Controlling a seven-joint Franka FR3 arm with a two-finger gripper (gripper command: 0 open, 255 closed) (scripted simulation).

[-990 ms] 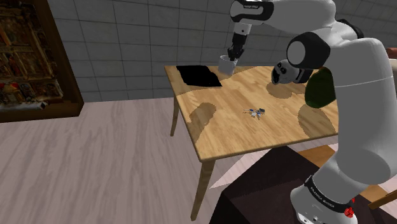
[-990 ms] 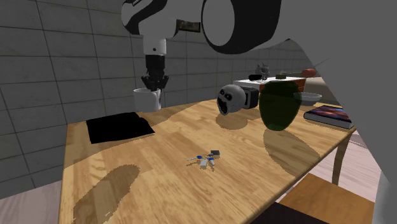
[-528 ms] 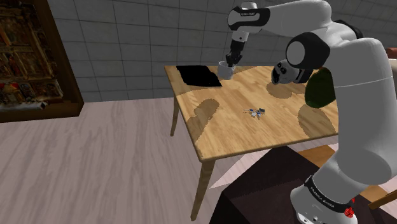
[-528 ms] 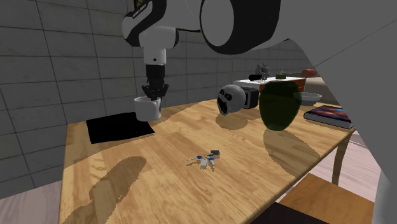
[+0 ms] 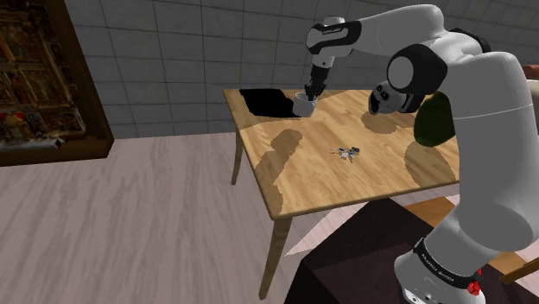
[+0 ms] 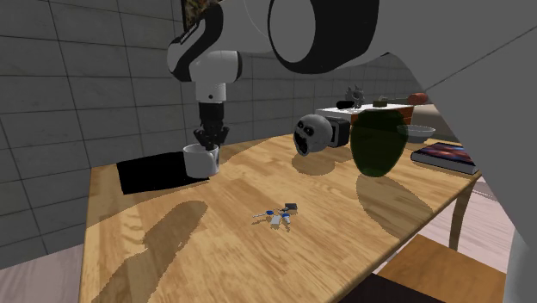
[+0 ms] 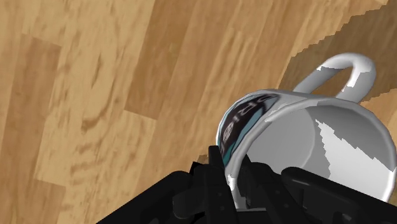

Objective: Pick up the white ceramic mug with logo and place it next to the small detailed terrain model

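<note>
White glossy mug with dark logo band (image 7: pixel 305 146), rim wall pinched in all-black two-finger gripper (image 7: pixel 233 168): one finger inside, one outside. Low over light wooden table (image 5: pixel 363 181), just beside flat black slab (image 5: pixel 263 102), probably the terrain model. Handle on side away from fingers. Base contact with tabletop unclear; slab detail unreadable.

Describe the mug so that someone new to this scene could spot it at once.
Find the wooden table, then the flat black mat at its corner by the wall. Beside that mat, the black pincer grips the rim of a white mug: the only handled cup there, with a dark logo.
</note>
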